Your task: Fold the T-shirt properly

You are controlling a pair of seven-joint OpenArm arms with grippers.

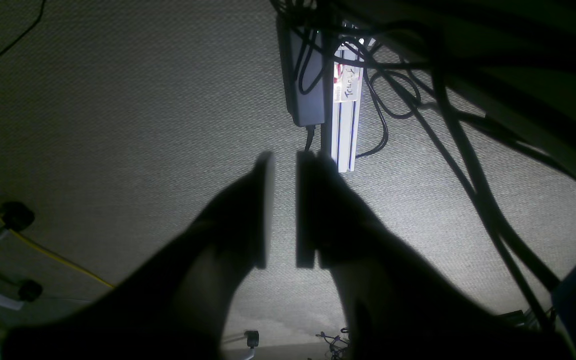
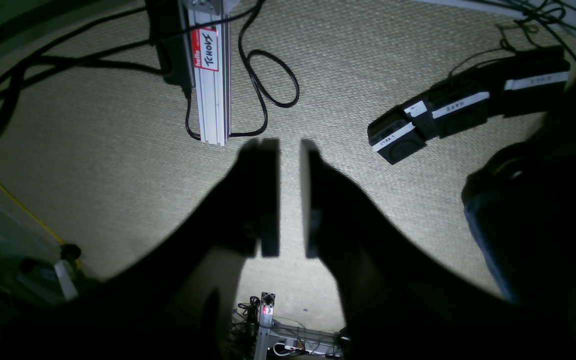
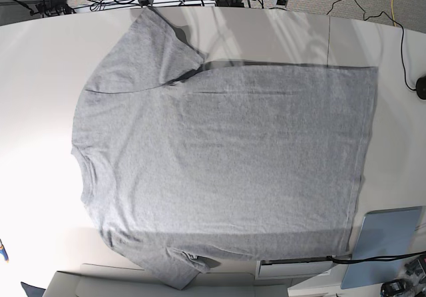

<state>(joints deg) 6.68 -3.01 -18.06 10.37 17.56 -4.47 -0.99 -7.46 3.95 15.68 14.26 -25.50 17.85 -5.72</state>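
Left pincer [image 1: 285, 210] and right pincer [image 2: 289, 197] slightly parted, empty.

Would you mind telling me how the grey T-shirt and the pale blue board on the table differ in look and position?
The T-shirt is heather grey, soft cloth; the board is pale blue, rigid and straight-edged. The T-shirt is far larger and covers most of the table, while the board sits small at the near corner. The T-shirt has sleeves sticking out; the board is a plain four-sided shape. Both lie flat, and neither is touched by an arm.
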